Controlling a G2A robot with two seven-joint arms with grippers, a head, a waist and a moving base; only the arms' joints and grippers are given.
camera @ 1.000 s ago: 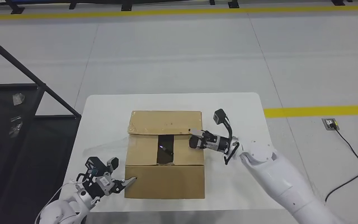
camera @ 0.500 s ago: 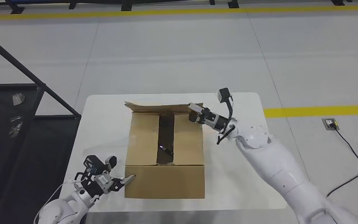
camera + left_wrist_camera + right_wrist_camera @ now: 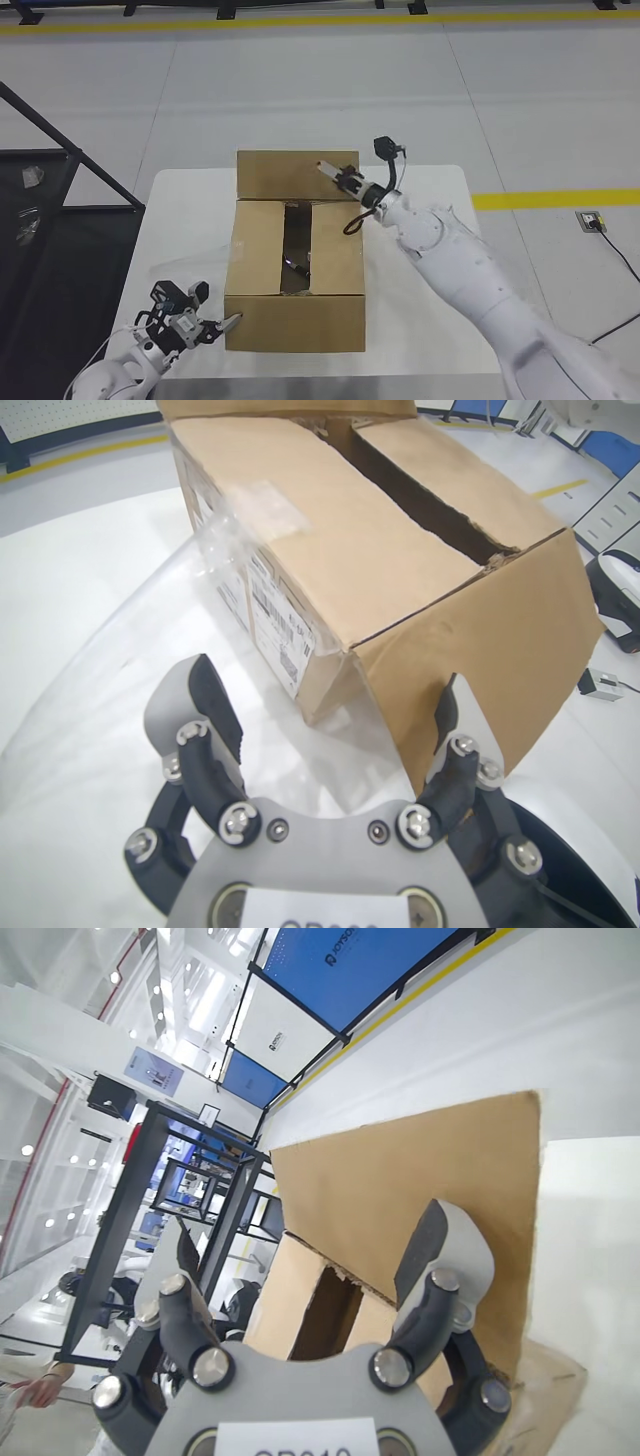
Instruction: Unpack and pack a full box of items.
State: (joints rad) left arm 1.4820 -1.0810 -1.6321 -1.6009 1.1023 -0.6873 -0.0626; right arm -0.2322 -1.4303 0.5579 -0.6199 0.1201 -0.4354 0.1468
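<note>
The right gripper [image 3: 325, 166] [image 3: 307, 1223] has its jaws spread wide at the far end of the cardboard box [image 3: 255, 260] [image 3: 295, 1298]. One finger [image 3: 440, 1238] lies over the inner face of the rear flap [image 3: 295, 172] [image 3: 400, 1168], near that flap's right corner; whether it touches the cardboard cannot be told. The rear flap is folded back and away from the opening, out past the box's far edge.

The left gripper [image 3: 228, 324] [image 3: 325, 672] is also spread and holds nothing. It hangs low over the white table [image 3: 180, 220] [image 3: 75, 600], just beside the near left corner of the box [image 3: 360, 550].

The box stands in the middle of the table. Its two long top flaps lie flat, with a dark gap [image 3: 297, 245] [image 3: 425, 510] running between them. A white shipping label [image 3: 280, 625] is stuck on the side wall facing the left gripper.
</note>
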